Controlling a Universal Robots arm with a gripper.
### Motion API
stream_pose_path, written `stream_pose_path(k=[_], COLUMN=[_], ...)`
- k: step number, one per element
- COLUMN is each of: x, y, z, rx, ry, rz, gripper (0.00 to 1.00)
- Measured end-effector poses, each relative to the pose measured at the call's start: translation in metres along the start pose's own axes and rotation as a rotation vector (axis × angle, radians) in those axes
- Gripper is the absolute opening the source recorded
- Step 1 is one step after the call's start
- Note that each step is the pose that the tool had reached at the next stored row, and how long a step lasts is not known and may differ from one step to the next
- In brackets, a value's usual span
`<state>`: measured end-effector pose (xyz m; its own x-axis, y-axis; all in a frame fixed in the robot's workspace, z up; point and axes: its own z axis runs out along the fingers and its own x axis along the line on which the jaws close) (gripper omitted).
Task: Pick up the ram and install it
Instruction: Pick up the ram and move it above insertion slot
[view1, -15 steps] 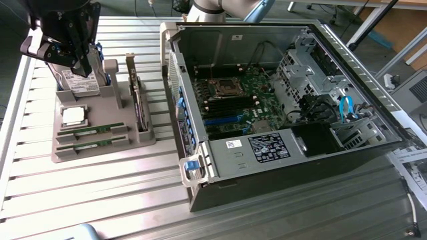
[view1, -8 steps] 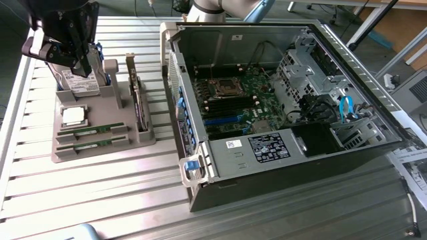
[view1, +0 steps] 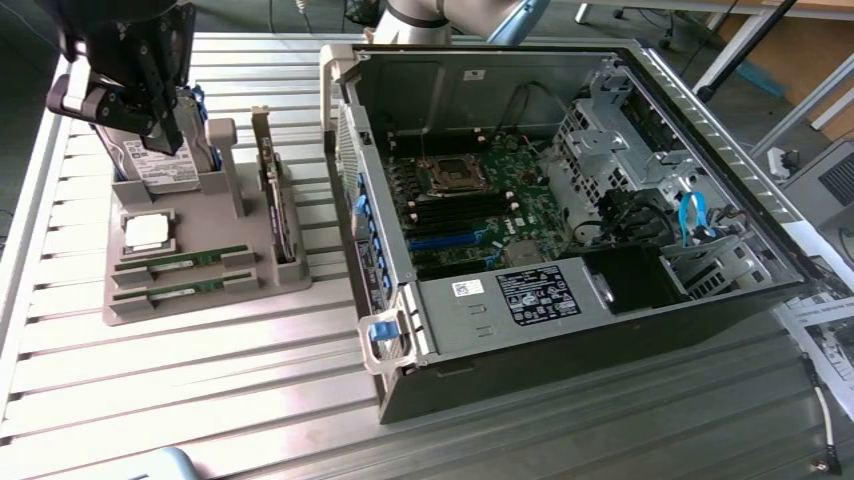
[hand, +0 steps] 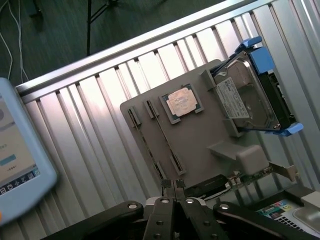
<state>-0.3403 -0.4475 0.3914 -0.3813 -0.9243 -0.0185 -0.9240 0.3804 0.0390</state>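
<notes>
Exterior view: a slim green circuit-board ram stick (view1: 183, 262), one of two, sits on edge at the near end of a grey plastic holder (view1: 127, 312), probably light, stiff and fragile, best pinched across its top edge; the black claw (view1: 163, 140) hovers over the far end. Wrist view: claw fingers (hand: 167, 191) pressed together, empty, clear of the ram stick (hand: 164, 137)

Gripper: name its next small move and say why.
Probably ease it across and down toward the two ram sticks. The gripper is shut and empty, hanging above the gray tray near the hard drive, while both sticks lie untouched in their slots.
</notes>
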Motion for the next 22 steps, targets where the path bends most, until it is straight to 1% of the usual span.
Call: stream_pose_path(k=[22], x=[0.0], y=[0.0], z=[0.0], rx=[-0.0006], ry=[0.0058], rz=[-0.086], gripper=[0.11])
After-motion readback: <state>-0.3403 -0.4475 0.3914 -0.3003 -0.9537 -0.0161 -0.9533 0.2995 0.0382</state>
